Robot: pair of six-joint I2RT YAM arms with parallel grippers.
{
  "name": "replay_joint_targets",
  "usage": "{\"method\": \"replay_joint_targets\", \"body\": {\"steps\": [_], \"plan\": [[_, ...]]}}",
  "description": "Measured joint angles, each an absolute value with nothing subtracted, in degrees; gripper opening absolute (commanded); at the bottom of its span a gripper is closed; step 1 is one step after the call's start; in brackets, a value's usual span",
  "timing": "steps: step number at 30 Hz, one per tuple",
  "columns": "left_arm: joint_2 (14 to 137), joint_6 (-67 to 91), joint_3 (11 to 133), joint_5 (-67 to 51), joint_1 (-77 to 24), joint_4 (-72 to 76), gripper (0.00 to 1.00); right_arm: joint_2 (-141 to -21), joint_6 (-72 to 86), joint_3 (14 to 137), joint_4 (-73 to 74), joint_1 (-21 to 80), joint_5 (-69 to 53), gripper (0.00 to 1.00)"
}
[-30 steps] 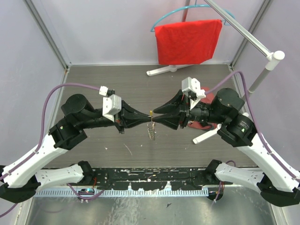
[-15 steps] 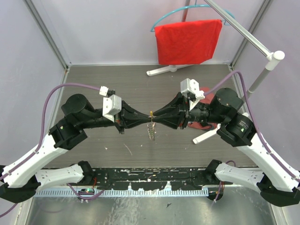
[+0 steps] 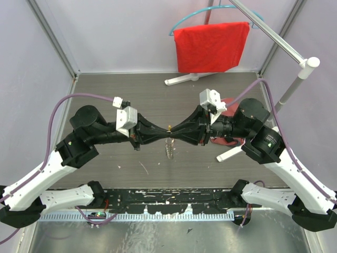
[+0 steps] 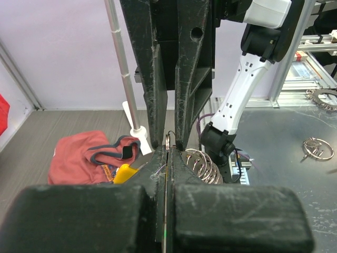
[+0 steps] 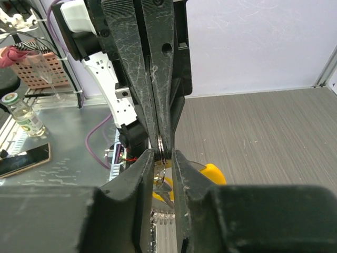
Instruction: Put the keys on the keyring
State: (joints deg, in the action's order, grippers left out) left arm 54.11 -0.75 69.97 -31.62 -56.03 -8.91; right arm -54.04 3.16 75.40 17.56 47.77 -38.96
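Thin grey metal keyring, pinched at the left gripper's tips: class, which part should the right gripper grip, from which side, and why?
Probably best to grip the arc of the thin grey metal keyring that pokes past the left gripper, coming head-on from the opposite side, where the right gripper sits. The ring stands edge-on, so jaws close on its flat faces.
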Motion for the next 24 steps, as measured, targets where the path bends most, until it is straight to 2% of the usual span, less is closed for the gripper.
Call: {"method": "replay_joint_targets", "body": {"steps": [2, 3, 9, 19, 24], "plan": [[54.11, -0.73, 69.97, -31.62, -56.03, -8.95, 0.0, -54.0, 3.14, 75.4, 17.5, 47.77, -39.16, 0.02], [54.11, -0.73, 69.97, -31.59, -56.03, -8.95, 0.0, -53.93, 3.16, 75.4, 17.45, 47.77, -39.38, 0.01], [54.06, -0.01, 69.97, -32.18, -56.03, -8.93, 0.01, -53.74, 3.05, 75.4, 17.34, 47.77, -40.01, 0.01], [54.22, -0.36, 70.17, -34.0, -56.03, -9.3, 0.28, -53.63, 2.66, 75.4, 18.52, 47.77, -40.23, 0.01], [54.33, -1.17, 70.76, -34.54, -56.03, -10.17, 0.3, -53.65, 2.0, 75.4, 19.86, 47.77, -40.14, 0.01]]}}
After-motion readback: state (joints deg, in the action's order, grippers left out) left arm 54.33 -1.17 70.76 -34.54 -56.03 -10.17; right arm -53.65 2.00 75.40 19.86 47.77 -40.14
